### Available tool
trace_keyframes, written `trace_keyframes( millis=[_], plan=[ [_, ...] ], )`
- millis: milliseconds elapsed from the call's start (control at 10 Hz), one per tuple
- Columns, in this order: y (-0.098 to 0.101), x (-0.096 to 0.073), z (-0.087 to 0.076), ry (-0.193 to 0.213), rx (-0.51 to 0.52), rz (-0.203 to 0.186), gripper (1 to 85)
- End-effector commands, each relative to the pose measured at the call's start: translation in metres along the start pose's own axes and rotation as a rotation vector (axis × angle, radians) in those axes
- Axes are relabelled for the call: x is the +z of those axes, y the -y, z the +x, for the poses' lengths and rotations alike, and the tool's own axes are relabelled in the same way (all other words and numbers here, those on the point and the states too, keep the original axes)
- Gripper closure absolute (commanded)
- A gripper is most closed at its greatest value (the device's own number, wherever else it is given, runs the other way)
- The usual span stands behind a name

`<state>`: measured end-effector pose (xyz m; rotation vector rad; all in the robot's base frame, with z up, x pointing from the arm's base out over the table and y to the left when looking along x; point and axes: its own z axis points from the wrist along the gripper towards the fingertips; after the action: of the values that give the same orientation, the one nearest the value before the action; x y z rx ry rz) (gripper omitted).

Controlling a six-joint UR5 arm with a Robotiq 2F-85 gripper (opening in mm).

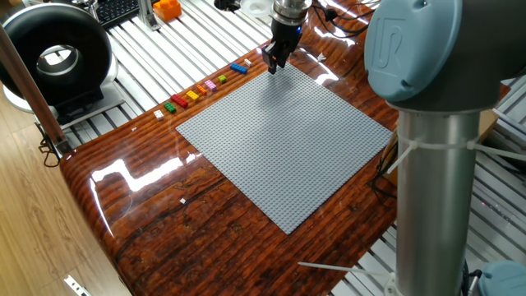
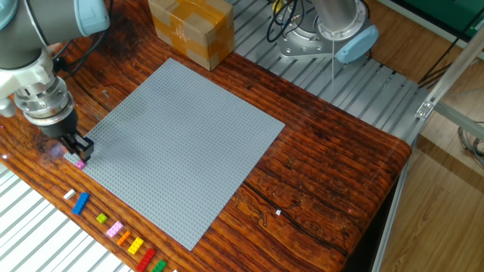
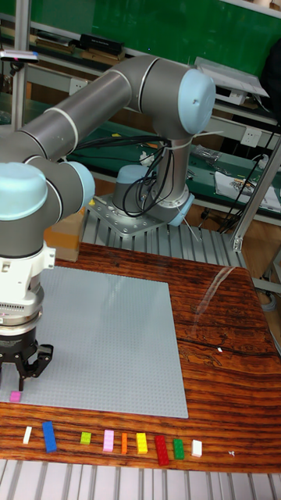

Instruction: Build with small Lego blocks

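On glossy wooden table (image 1: 156,214), grey baseplate (image 1: 283,136), slatted metal bench (image 2: 355,75) beyond

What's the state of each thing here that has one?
Claw: holding nothing, just above the pink brick.
Pink brick: lying loose on the grey plate's corner.
Row of bricks: lined up loose along the table edge.
Grey plate: flat, only the pink brick on it.
Box: closed.

Grey arm (image 3: 86,117), pale-blue joint caps (image 3: 197,95)

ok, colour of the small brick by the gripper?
Pink, lying on the grey plate; clearest in the tall fixed view.
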<state>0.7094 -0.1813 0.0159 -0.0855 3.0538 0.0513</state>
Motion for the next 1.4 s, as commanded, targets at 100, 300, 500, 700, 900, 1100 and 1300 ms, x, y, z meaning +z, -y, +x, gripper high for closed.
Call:
trace_keyframes(
  millis=[100,300,500,700,900,1100,1300],
  plan=[
    [-0.001,-0.004,-0.011,0.027,0.068,0.0,62.0],
    [0.0,-0.004,-0.014,0.034,0.079,0.002,64.3],
    [0.0,-0.005,-0.017,0.037,0.091,0.011,65.3],
    [-0.001,-0.005,-0.019,0.044,0.111,0.024,67.3],
    [-0.003,-0.006,-0.02,0.044,0.127,0.034,68.3],
    [-0.005,-0.006,-0.021,0.051,0.141,0.048,70.0],
    [-0.007,-0.004,-0.022,0.059,0.145,0.049,71.7]
  ],
)
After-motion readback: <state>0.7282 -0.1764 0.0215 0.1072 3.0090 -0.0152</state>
